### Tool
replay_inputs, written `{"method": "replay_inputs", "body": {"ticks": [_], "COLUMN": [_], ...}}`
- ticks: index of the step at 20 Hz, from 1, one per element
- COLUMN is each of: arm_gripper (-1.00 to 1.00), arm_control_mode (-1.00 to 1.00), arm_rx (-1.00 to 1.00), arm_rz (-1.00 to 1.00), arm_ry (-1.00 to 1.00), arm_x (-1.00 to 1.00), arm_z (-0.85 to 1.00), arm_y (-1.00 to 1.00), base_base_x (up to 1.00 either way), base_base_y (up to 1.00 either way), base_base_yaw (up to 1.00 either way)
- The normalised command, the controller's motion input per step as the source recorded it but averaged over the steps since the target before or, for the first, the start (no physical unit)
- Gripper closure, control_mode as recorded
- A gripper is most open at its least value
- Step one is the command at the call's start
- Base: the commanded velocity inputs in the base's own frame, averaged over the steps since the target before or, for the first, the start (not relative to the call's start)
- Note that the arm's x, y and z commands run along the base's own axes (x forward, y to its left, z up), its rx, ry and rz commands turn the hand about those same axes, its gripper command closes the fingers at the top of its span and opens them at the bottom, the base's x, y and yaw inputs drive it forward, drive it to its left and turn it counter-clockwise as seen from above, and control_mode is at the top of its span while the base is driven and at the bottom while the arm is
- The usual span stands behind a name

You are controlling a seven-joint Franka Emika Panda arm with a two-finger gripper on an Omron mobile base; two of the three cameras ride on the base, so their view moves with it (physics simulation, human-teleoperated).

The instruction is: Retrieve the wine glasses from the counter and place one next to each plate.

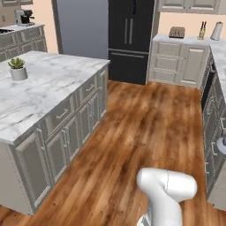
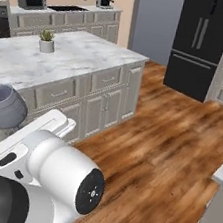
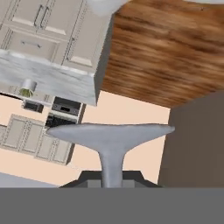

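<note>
Transport phase, with one wine glass (image 3: 111, 144) carried by the gripper (image 3: 111, 183). In the hand view the glass fills the lower centre of the frame: its round flat foot spreads across the middle and its thin stem runs down between the dark finger tips at the bottom edge, so the claw appears closed narrowly on the stem, although the contact itself is cut off by the frame edge. The same glass shows at the left edge of the right base view (image 2: 4, 107), its smoky bowl projecting beyond the white arm (image 2: 49, 167). Because the kitchen is upside down in the hand view, the hand is evidently rolled over, and the glass is judged to be held by the stem because that is the only part thin enough for the fingers.

The island (image 1: 44, 88) occupies the left of the left base view and bears a small potted plant (image 1: 17, 69). A black refrigerator (image 1: 131, 39) stands at upper centre, and the wooden floor (image 1: 145, 128) runs between the cabinets. No plate can be identified on the marble tops shown. The glass is therefore probably in transit toward a place setting, and its release calls for the foot to meet the surface level.
</note>
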Motion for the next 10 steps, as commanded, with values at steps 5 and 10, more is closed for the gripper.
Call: {"method": "replay_inputs", "body": {"ticks": [5,10], "arm_gripper": [1.00,1.00], "arm_control_mode": [1.00,1.00], "arm_rx": [0.00,0.00], "arm_rz": [0.00,0.00], "arm_ry": [0.00,0.00], "arm_x": [0.00,0.00], "arm_z": [0.00,0.00], "arm_y": [0.00,0.00], "base_base_x": [-1.00,-1.00], "base_base_y": [-0.68,-0.64], "base_base_yaw": [0.76,0.79]}}
